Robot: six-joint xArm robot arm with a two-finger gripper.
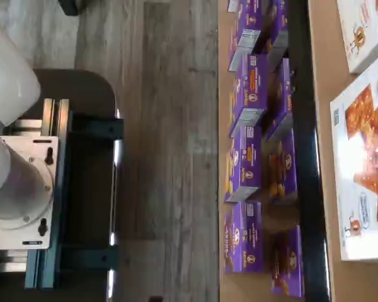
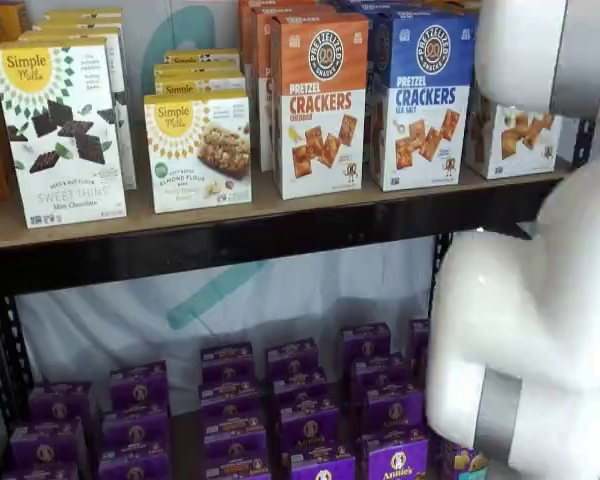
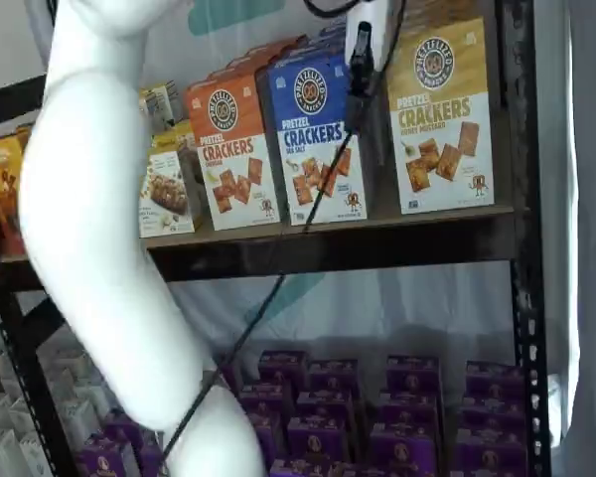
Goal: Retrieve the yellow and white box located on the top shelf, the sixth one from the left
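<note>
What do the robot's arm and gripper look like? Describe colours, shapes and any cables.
The arm is glossy white, made of thick rounded links. A grey band rings one joint in a shelf view. The gripper shows as a white body with slim black fingers hanging from above, and a thin black cable trails down beside them. No markings are visible.

Glossy white rounded arm [image 3: 99, 258] w/ grey joint bands (black cable [image 3: 278, 288] alongside), black tool [image 3: 359, 75].
</note>
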